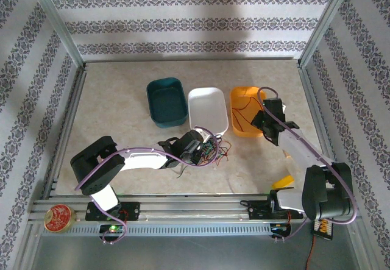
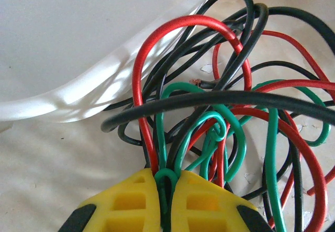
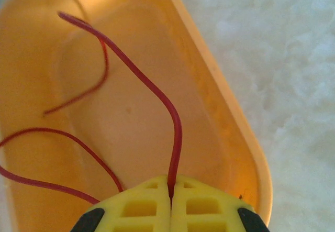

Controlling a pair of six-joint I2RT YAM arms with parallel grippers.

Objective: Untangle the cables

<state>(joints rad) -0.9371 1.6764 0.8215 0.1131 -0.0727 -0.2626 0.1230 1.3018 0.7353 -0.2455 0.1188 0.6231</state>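
Observation:
A tangle of red, green and black cables (image 1: 214, 150) lies on the table just below the white tray (image 1: 208, 109). My left gripper (image 1: 200, 149) is at its left edge, its yellow fingers (image 2: 131, 200) shut on a green cable loop (image 2: 167, 180) with red and black strands (image 2: 209, 85) knotted just beyond. My right gripper (image 1: 263, 122) hangs over the orange tray (image 1: 247, 111), shut on a red cable (image 3: 157, 93) that curves up into the tray. More red cable (image 3: 63, 137) lies on the orange tray's floor (image 3: 131, 117).
A dark teal tray (image 1: 166, 102) stands left of the white one; all three sit in a row mid-table. The white tray's rim (image 2: 104, 80) is right beside the tangle. A red round tin (image 1: 59, 217) rests on the front rail at left.

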